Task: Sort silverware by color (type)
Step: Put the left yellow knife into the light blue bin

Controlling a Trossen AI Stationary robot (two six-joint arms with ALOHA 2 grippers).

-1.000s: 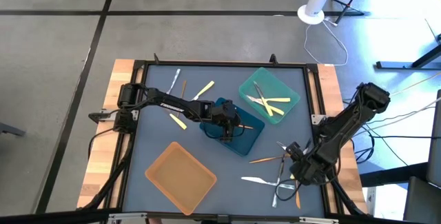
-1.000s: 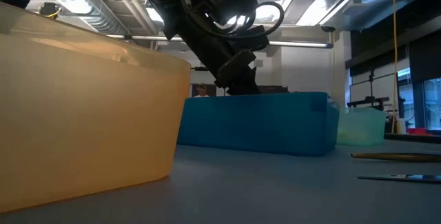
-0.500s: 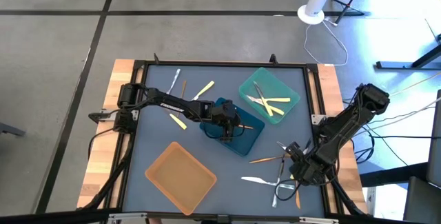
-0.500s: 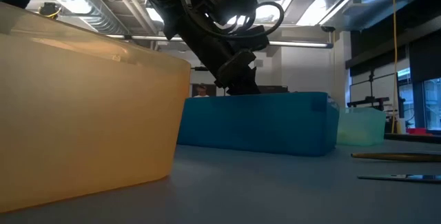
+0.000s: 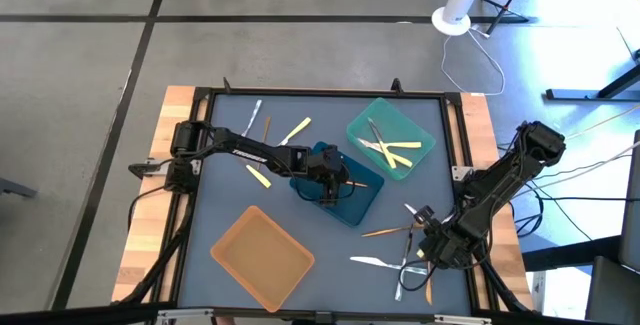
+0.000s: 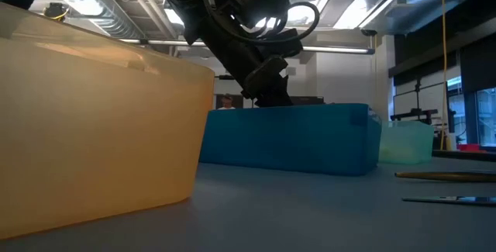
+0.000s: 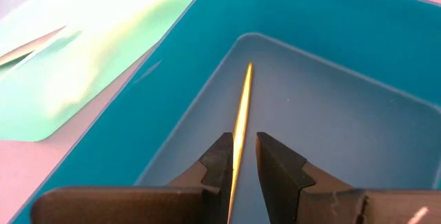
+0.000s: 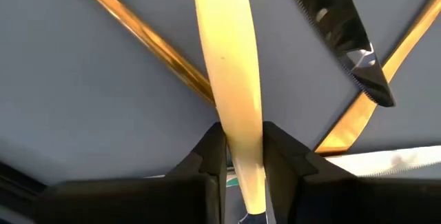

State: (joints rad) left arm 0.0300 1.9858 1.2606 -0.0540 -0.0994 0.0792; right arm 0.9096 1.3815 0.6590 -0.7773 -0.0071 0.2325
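My left gripper (image 7: 241,147) hangs inside the blue tray (image 5: 362,205), part open above a thin orange piece of silverware (image 7: 242,107); the same piece (image 5: 356,182) shows in the high view. At the table's near right, my right gripper (image 8: 240,141) is down among loose silverware and shut on a yellow piece (image 8: 227,52). Around it lie an orange piece (image 5: 385,231), a white knife (image 5: 372,261) and a clear piece (image 5: 404,273). The teal tray (image 5: 352,125) holds several pieces. The orange tray (image 5: 262,257) sits near left. My left gripper holds nothing; the thin orange piece lies below its two fingers. The piece lies beyond the fingers, on the blue tray's floor. My right gripper pinches the yellow piece's flat handle (image 8: 241,131) between its two fingers. The piece runs forward along the fingers, across an orange piece (image 8: 145,45). Whether it is clear of the table I cannot tell.
More silverware lies at the far left: a white piece (image 5: 255,115) and yellow ones (image 5: 296,130), (image 5: 259,175). The low view shows the orange tray's wall (image 6: 93,128) close by, the blue tray (image 6: 287,139) behind it, and an orange piece (image 6: 446,176) at right.
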